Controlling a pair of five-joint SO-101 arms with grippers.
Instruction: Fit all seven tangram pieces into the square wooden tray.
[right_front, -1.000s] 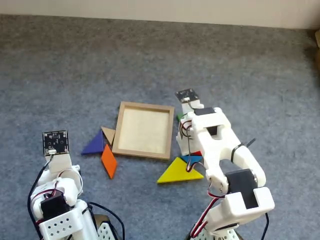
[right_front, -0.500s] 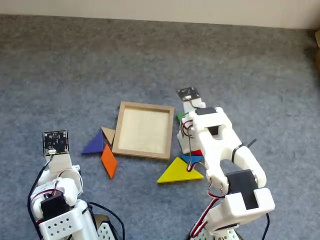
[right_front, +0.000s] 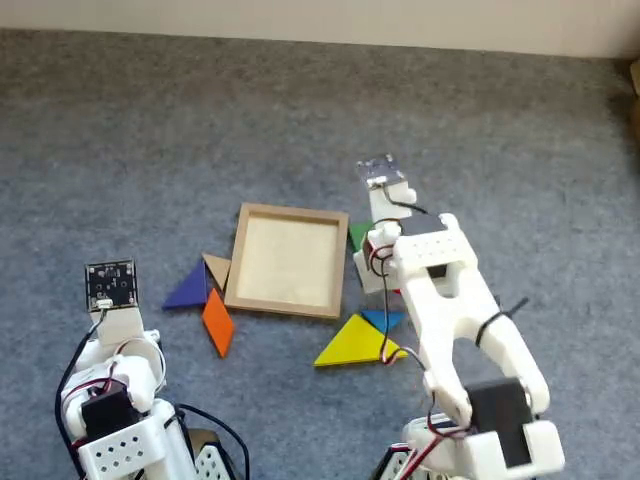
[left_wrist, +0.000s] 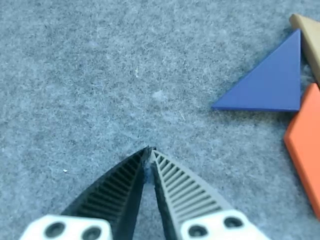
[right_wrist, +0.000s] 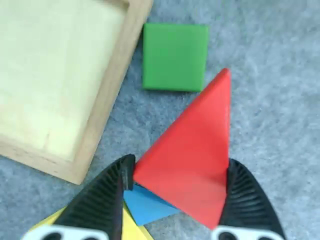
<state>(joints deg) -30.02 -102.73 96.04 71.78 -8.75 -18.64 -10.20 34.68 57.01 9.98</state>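
Note:
The square wooden tray (right_front: 288, 299) lies with nothing in it; its corner is the wooden tray (right_wrist: 107, 107) in the right wrist view. My right gripper (right_wrist: 180, 162) is shut on the red triangle (right_wrist: 192, 150), a finger against each side, over the small light blue piece (right_wrist: 145, 205). The green square (right_wrist: 175, 56) lies flat beside the tray's rim, and the yellow triangle (right_front: 358, 342) lies nearer the arm's base. My left gripper (left_wrist: 149, 151) is shut over bare carpet, apart from the dark blue triangle (left_wrist: 270, 82), the orange piece (left_wrist: 306, 145) and the tan piece (left_wrist: 306, 27).
The table is covered in grey carpet. The dark blue triangle (right_front: 190, 288), tan piece (right_front: 217, 268) and orange piece (right_front: 217, 321) cluster against the tray's left side. The right arm (right_front: 440, 290) covers the pieces right of the tray. Open carpet stretches beyond the tray.
The right arm has stretched farther from its base, its wrist shifting toward the far side past the tray's corner; more of the green square shows. The left arm has not moved.

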